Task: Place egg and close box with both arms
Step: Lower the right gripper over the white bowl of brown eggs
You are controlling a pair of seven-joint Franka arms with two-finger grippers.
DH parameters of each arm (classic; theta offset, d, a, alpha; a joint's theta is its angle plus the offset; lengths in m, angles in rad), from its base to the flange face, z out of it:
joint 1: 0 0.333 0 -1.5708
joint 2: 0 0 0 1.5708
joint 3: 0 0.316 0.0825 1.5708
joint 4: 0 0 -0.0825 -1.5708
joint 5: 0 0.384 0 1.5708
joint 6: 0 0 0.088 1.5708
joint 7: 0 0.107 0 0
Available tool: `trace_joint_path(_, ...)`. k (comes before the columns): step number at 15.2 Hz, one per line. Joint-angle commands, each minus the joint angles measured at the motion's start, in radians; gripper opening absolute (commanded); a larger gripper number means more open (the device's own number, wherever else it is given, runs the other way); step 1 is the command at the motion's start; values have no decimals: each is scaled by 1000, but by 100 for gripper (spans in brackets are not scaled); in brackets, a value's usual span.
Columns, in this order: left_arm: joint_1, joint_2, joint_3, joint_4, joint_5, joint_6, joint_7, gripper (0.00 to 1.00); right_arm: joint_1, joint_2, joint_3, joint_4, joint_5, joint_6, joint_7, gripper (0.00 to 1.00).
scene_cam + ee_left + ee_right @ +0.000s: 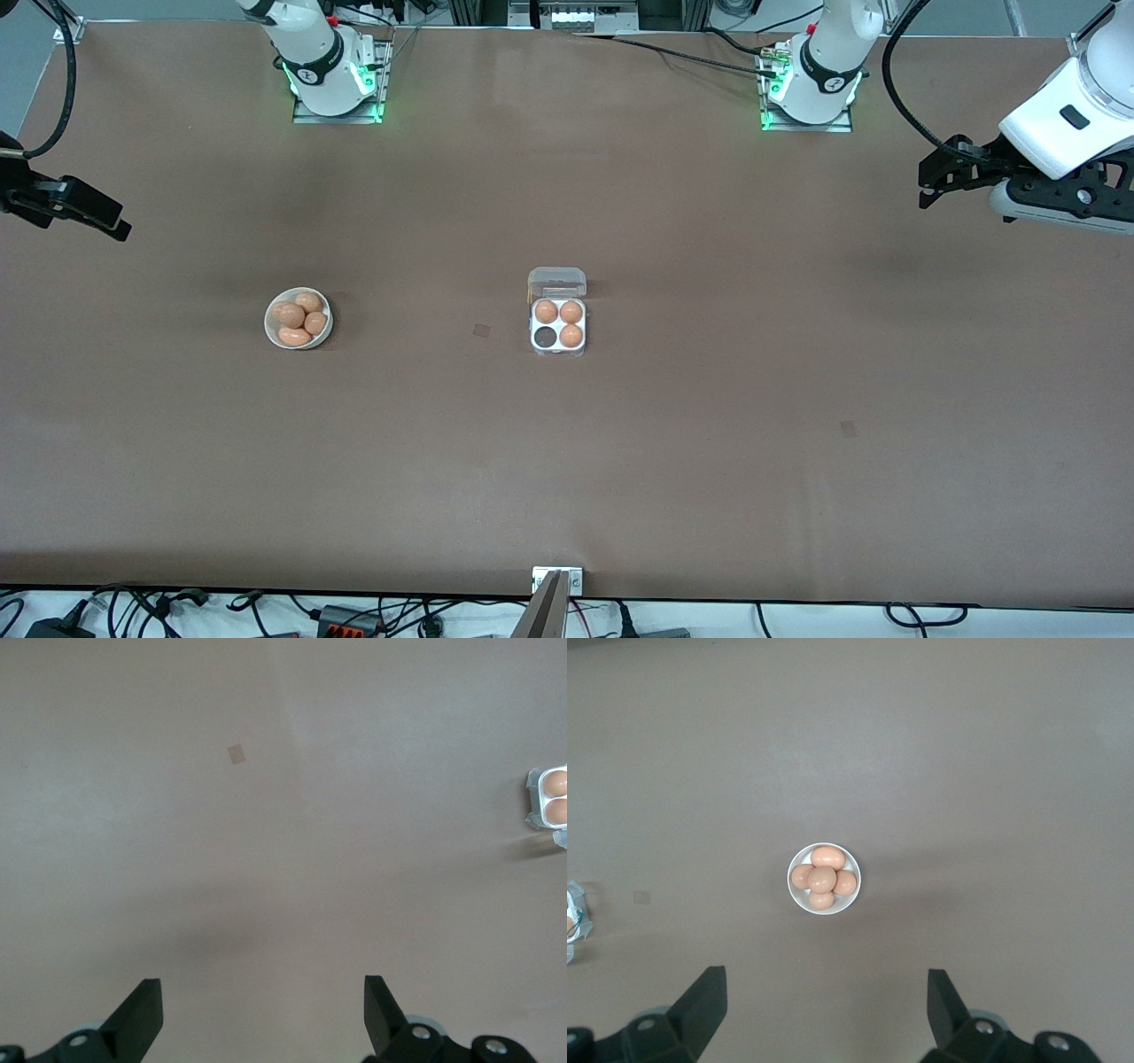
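Note:
The white four-cup box (558, 347) sits mid-table with its clear lid (556, 282) open. Three cups hold orange-brown eggs, and one cup (544, 337) shows dark and empty. A round white bowl (269, 330) toward the right arm's end holds several identical eggs (288, 314). My left gripper (926, 184) hangs open and empty over the left arm's end of the table. Its wrist view (261, 983) shows the box's edge (532, 797). My right gripper (111, 221) hangs open and empty over the right arm's end. Its wrist view (826, 973) shows the bowl (793, 890).
Both arm bases (332, 80) (811, 89) stand at the table's edge farthest from the front camera. A metal bracket (556, 580) and cables lie at the nearest edge. Small dark square marks (481, 330) (849, 428) are on the brown tabletop.

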Motion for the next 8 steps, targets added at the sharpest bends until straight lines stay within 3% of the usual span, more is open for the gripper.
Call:
trace_joint_path(1, -1, 24, 0, 41, 17, -16, 6, 100, 3, 2, 2, 16, 0, -23, 17, 100)
trace_joint_path(8, -1, 24, 0, 39, 17, -17, 6, 100, 17, 53, 3, -6, 7, -32, -11, 100)
